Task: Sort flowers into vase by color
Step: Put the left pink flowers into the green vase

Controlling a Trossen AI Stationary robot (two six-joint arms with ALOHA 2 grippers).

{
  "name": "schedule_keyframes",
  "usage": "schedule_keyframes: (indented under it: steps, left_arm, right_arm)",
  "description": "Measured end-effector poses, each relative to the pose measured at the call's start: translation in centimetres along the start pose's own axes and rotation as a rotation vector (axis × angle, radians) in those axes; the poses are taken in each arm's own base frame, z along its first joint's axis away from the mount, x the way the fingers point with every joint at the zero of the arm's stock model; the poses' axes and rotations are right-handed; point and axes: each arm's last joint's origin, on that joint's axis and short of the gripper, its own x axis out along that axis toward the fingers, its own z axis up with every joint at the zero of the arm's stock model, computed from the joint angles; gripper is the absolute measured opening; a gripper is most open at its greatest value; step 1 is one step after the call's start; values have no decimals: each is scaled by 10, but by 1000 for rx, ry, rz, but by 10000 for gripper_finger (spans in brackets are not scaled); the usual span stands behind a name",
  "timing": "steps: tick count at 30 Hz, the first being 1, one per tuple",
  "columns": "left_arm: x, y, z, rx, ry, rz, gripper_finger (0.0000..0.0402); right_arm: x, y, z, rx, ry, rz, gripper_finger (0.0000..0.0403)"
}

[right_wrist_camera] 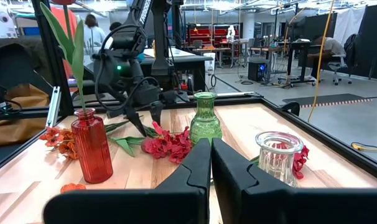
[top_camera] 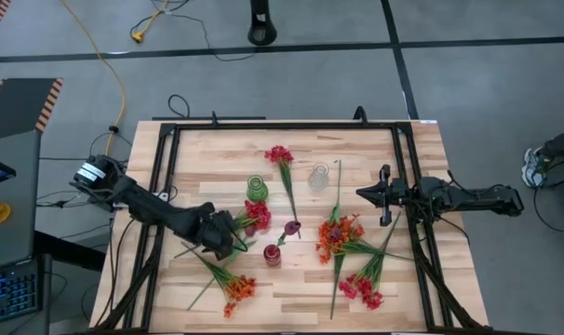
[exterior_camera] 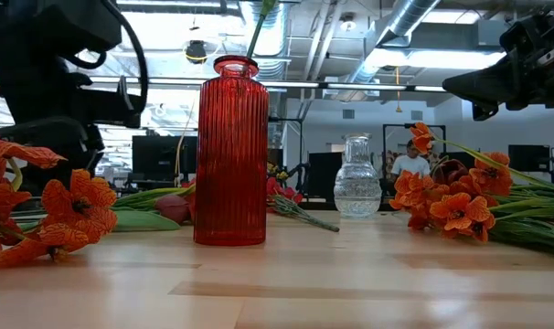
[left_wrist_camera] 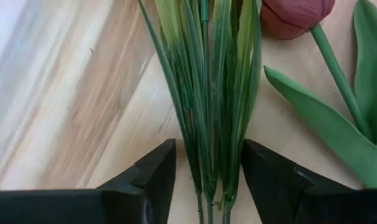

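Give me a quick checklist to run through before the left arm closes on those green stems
1. Stems between the fingers: ok. The left tool straddles the bundle of green stems, jaws open on both sides.
2. Bundle centred: ok, roughly midway in the left wrist view.
3. Stray items in the grip: ok. The maroon tulip bud and its leaf lie off to one side.
4. Which colour of flower these stems carry: cannot tell from the wrist view.
5. Red vase upright, with one stem already in it: ok.
6. Right tool clear: ok, shut and parked by the clear vase.
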Motion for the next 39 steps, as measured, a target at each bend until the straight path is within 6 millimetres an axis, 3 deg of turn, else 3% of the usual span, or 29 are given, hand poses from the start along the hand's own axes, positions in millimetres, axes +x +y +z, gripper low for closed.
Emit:
schedule_keyframes:
  steps: [14,24,39]
  left_arm:
    - [3,6,5,-32,6,10,12]
    - [-9,11,7,-48,-29,-12,8]
    - [-69,32,17,-117,-285,-151,6]
  right_arm:
    - [0,0,0,0,0,0,43]
    - [0,0,0,0,0,0,43]
    - [0,0,0,0,1,-1,43]
